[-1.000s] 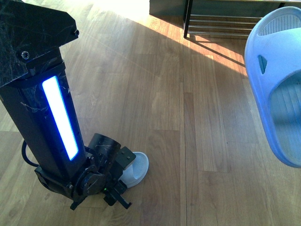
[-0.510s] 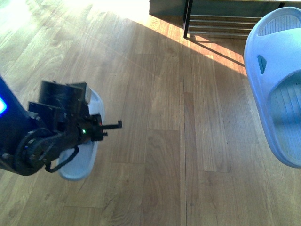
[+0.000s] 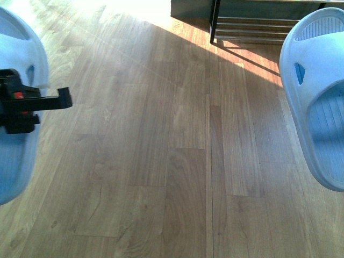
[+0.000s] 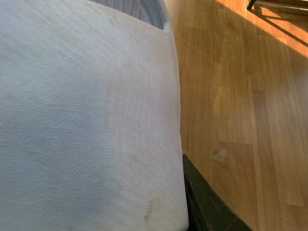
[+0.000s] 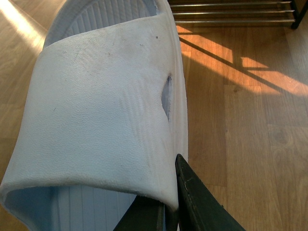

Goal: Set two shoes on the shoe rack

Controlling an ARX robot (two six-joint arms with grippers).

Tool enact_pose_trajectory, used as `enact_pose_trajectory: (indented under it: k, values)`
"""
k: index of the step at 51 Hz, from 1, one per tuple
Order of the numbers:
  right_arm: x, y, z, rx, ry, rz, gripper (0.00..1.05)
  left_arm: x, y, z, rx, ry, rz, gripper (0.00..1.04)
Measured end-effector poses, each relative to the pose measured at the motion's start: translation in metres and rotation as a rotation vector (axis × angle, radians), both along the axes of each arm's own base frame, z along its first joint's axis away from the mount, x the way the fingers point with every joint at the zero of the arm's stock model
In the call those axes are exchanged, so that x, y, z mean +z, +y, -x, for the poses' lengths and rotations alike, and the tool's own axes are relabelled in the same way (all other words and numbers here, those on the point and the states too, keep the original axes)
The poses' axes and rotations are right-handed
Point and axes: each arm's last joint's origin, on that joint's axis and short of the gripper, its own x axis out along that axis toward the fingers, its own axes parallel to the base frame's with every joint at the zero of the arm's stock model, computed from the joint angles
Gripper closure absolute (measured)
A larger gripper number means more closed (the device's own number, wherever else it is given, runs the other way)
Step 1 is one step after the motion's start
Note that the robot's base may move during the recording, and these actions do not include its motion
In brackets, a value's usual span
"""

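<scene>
Pale blue rubber, ribbed footbeds, left slide [image 3: 16,161] pinched in left gripper [image 3: 32,106], right slide [image 3: 314,80] in right gripper [image 5: 171,209]

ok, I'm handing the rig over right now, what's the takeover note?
Left gripper: shut on the left slide, held up off the wooden floor.
Right gripper: shut on the right slide, also in the air.
Shoe rack: ahead at the far edge of the front view, towards the right arm's side. Only its lower rods show.
Done: both slides are picked up.
Left: carry both to the rack and set them on a tier.
</scene>
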Motion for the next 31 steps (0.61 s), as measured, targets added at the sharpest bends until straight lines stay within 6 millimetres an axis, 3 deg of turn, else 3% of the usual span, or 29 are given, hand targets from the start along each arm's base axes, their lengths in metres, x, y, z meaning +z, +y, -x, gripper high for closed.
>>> enact_pose_trajectory:
  k: [9,31]
  values:
    - [0.0,0.0,0.0,0.0,0.0,0.0,1.03,0.022,0.008,0.028,0.03,-0.047,-0.158,1.03]
    - [0.0,0.0,0.0,0.001,0.0,0.0,1.03,0.024,0.008,0.031,0.006,-0.059,-0.193,1.03]
